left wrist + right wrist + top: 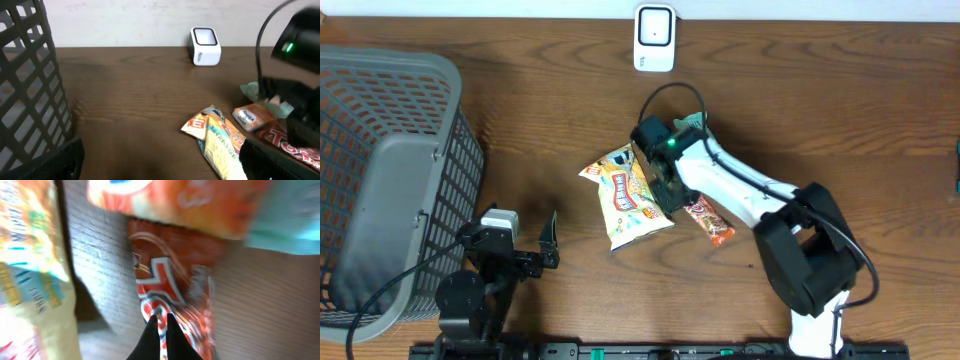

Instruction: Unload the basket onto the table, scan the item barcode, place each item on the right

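Observation:
Several snack packs lie mid-table: a yellow bag [628, 195] [220, 142] [25, 255], a red-orange wrapped bar [708, 220] [170, 280], an orange packet [254, 116] [190, 200] and a teal packet [692, 122] [290, 225]. My right gripper [672, 200] [160, 319] is shut, its tips moving just above the red bar beside the yellow bag; whether wrapper is pinched I cannot tell. The white scanner [655, 38] [205, 46] stands upright at the far edge. My left gripper [525, 238] [162, 167] is open and empty near the front edge, left of the yellow bag.
A grey mesh basket [380, 170] [25, 75] fills the left side, close to the left arm. The right arm [760, 200] stretches from the front right to the pile. A cable loops above the right wrist.

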Controlling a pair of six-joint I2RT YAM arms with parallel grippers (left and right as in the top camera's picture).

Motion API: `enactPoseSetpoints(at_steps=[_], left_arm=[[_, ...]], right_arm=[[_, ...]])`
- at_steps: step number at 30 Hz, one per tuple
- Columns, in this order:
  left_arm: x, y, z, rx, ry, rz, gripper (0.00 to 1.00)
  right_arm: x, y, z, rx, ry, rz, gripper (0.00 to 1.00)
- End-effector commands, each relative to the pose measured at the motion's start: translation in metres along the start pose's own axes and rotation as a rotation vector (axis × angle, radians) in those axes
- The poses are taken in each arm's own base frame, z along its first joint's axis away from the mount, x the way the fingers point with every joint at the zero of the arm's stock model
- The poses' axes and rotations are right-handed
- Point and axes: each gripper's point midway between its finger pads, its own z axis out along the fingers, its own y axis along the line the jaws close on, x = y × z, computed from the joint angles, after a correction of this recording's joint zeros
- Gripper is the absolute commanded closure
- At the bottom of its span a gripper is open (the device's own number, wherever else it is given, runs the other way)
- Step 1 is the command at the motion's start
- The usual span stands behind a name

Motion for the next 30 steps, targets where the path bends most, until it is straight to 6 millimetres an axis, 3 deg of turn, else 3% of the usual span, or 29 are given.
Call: enactPoseSetpoints(at_steps=[1,3,5,6,8,12,14,17,21,25,28,30], left_arm=[[0.001,0.002,0.0,-0.009,0.0,0.013,0.01],[0.001,0.002,0.0,-0.009,0.0,0.013,0.01],[0.001,0.002,0.0,-0.009,0.0,0.013,0.01],[0.001,0.002,0.0,-0.009,0.0,0.013,0.01],[0.001,0.002,0.0,-0.009,0.0,0.013,0.01],[0.001,0.002,0.0,-0.009,0.0,0.013,0.01],[0.001,0.002,0.0,-0.009,0.0,0.013,0.01],[0.001,0.002,0.0,-0.009,0.0,0.013,0.01],[0.001,0.002,0.0,-0.009,0.0,0.013,0.01],[0.001,0.002,0.0,-0.009,0.0,0.013,0.01],[0.001,0.002,0.0,-0.009,0.0,0.013,0.01],[0.001,0.002,0.0,-0.009,0.0,0.013,0.01]], right_arm=[[-0.007,-0.01,-0.039,0.006,-0.075,0.05,0.99],[-0.001,-0.011,-0.04,0.011,-0.055,0.047,0.99],[0.002,-0.014,-0.039,0.014,-0.039,0.048,0.79],[0.003,-0.017,-0.038,0.008,-0.031,0.039,0.57],[0.006,-0.018,-0.036,-0.036,-0.013,-0.014,0.32],[0.009,-0.016,-0.034,-0.222,0.006,-0.106,0.22],[0.012,-0.015,-0.033,-0.36,0.005,-0.126,0.19],[0.015,-0.007,-0.038,-0.639,-0.022,-0.097,0.07],[0.026,-0.015,-0.009,-0.602,0.048,-0.043,0.11],[0.038,0.0,0.021,-0.582,0.147,-0.043,0.19],[0.053,-0.026,0.055,-0.336,0.257,0.055,0.27],[0.062,-0.03,0.067,-0.281,0.306,0.059,0.31]])
